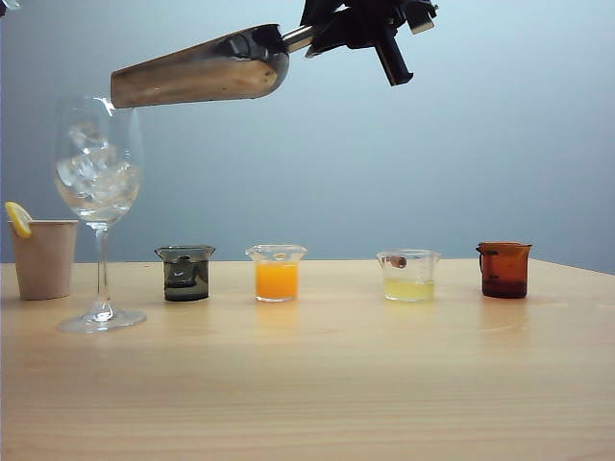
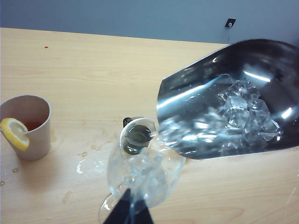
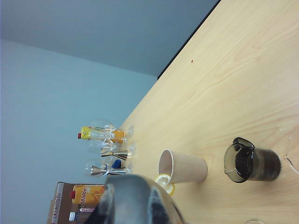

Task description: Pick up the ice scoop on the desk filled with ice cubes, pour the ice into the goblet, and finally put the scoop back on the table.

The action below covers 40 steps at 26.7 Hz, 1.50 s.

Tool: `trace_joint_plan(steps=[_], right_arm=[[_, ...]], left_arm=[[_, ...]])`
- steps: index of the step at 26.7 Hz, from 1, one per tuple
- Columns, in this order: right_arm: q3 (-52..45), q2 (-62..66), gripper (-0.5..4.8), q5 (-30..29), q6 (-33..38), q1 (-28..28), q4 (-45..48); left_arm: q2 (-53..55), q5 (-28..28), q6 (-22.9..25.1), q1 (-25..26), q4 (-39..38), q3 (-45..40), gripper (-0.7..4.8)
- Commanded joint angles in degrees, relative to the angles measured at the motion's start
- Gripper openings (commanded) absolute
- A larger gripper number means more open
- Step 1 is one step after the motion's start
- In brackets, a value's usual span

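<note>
High above the desk (image 1: 317, 384), the right gripper (image 1: 332, 36) is closed on the tubular handle of the ice scoop (image 1: 202, 69), holding it nearly level with its open mouth tipped slightly down toward the goblet (image 1: 98, 182). The lip of the scoop hangs just over the goblet's rim. The goblet stands at the left end of the desk, beside a beige paper cup (image 1: 43, 257) with a lemon slice (image 1: 17, 219) on its edge. Ice cubes (image 1: 96, 173) already fill much of the goblet's bowl, and more ice lies inside the scoop in the left wrist view. Four small beakers stand in a row across the desk: dark grey (image 1: 185, 273), orange (image 1: 277, 273), pale yellow (image 1: 409, 276) and amber (image 1: 504, 269). The left gripper's dark fingertips (image 2: 122, 213) show only at the frame edge below the goblet; it is closed.
</note>
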Motion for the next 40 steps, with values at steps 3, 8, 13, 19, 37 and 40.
trace_joint_plan(steps=[3, 8, 13, 19, 37, 40], right_arm=[[0.5, -0.7, -0.05, -0.3, 0.1, -0.2, 1.8], [0.5, -0.7, -0.05, -0.3, 0.1, -0.2, 1.8], [0.6, -0.7, -0.05, -0.3, 0.1, -0.2, 1.9], [2.0, -0.7, -0.05, -0.3, -0.6, -0.1, 1.1], [3.7, -0.6, -0.05, 0.3, -3.9, 0.1, -0.7], [3.7, -0.6, -0.05, 0.3, -4.0, 0.1, -0.7]], left_arm=[[-0.1, 0.2, 0.2, 0.1, 0.7, 0.2, -0.06], [-0.1, 0.2, 0.2, 0.1, 0.7, 0.2, -0.05], [-0.1, 0.2, 0.2, 0.1, 0.7, 0.2, -0.05], [-0.1, 0.2, 0.2, 0.1, 0.7, 0.2, -0.06], [-0.1, 0.2, 0.2, 0.1, 0.7, 0.2, -0.05], [-0.1, 0.2, 0.2, 0.1, 0.7, 0.2, -0.05]])
